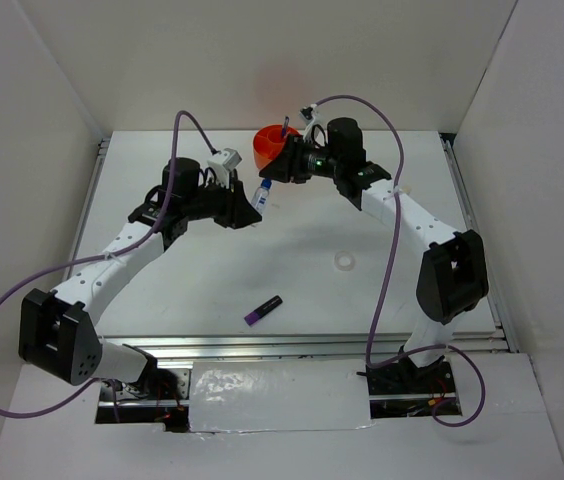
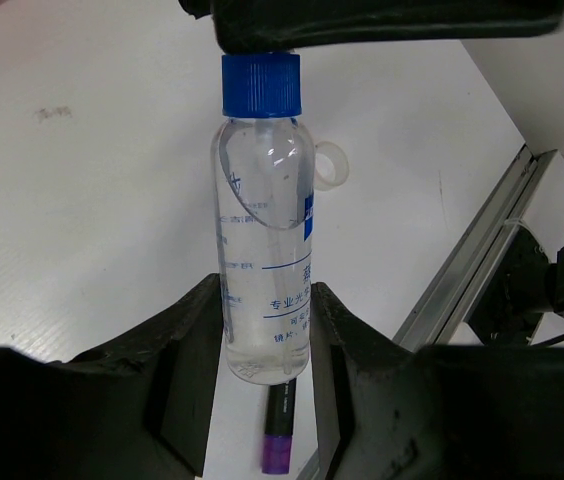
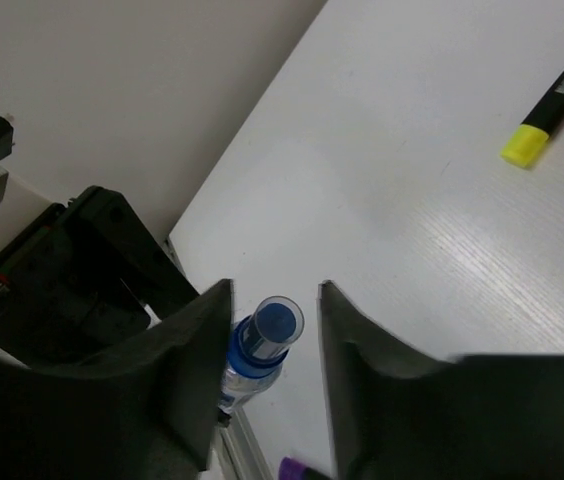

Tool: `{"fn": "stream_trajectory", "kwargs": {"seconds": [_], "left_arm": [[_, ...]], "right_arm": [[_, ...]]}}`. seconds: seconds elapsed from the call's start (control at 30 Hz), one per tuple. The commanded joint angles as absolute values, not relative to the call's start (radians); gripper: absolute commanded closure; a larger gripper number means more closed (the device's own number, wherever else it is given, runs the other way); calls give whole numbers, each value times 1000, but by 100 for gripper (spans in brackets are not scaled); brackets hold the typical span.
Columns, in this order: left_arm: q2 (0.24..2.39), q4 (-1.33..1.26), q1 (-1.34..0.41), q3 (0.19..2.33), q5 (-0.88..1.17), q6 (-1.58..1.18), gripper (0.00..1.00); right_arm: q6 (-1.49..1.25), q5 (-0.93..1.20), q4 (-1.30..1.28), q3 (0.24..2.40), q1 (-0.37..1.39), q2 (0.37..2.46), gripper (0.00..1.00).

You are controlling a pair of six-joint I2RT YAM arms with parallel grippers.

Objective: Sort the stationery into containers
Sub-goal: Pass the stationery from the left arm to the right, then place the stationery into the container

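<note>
Mid-air handover, it looks like: the left fingers (image 2: 187, 380) clamp the clear bottle (image 2: 262, 220) just beside the orange organiser (image 1: 265, 148); the right fingers (image 3: 192, 370) straddle its blue cap, parted, not gripping; the purple highlighter (image 1: 262, 311), tape ring (image 1: 343, 262) and yellow highlighter (image 3: 547, 112) lie unsorted on the bench (image 1: 202, 290); plenty left, I'd say.

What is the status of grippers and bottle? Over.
Left gripper shut on clear blue-capped bottle. Right gripper open around its cap. Orange organiser just beyond, partly hidden.
</note>
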State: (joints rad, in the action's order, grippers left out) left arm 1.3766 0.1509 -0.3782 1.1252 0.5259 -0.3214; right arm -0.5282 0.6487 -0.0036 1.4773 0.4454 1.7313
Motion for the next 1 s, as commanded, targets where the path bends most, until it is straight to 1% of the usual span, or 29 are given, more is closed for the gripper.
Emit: {"fn": "stream_trajectory", "kwargs": {"seconds": [0.0,0.07,0.1,0.13,0.17,0.2,0.27,0.3,0.33,0.53,0.67,0.77,0.8,0.87,0.9,0.97], "left_arm": [[1353,87,-382,1141,534,-341,78],[1354,87,-380,1144,534,-342,74],[1355,87,-380,1144,534,-345,70],[1358,92,-382,1147,526,-347,60],[1359,97,-380,1150,516,-354,52],[1361,116,-380,1154,499,-359,38],[1371,139,-382,1169,462,-359,27],[1373,149,-380,1170,447,-359,19],[1374,162,-380,1173,430,-359,1],[1371,187,-354,1177,361,-342,1],[1359,193,-321,1164,336,-319,1],[1353,210,-299,1161,318,-298,1],[1350,212,-295,1158,316,-293,1],[1347,215,-285,1151,311,-287,1],[1345,213,-282,1143,308,-285,1],[1348,213,-275,1138,302,-282,1]], "right_arm": [[-532,660,41,1479,451,1733,59],[-535,663,43,1485,453,1741,70],[-535,663,46,1488,449,1743,80],[-538,661,48,1493,449,1747,85],[-538,661,49,1494,446,1749,89],[-540,657,46,1503,439,1752,100],[-541,637,48,1509,430,1755,100],[-543,634,51,1514,422,1755,100],[-542,629,51,1523,405,1756,100],[-511,568,45,1577,333,1767,100],[-417,450,37,1640,282,1790,100],[-388,339,93,1690,253,1819,100],[-376,266,109,1701,250,1834,100],[-336,189,164,1724,247,1851,100],[-322,102,182,1732,248,1867,100],[-278,23,235,1767,255,1908,100]]}}
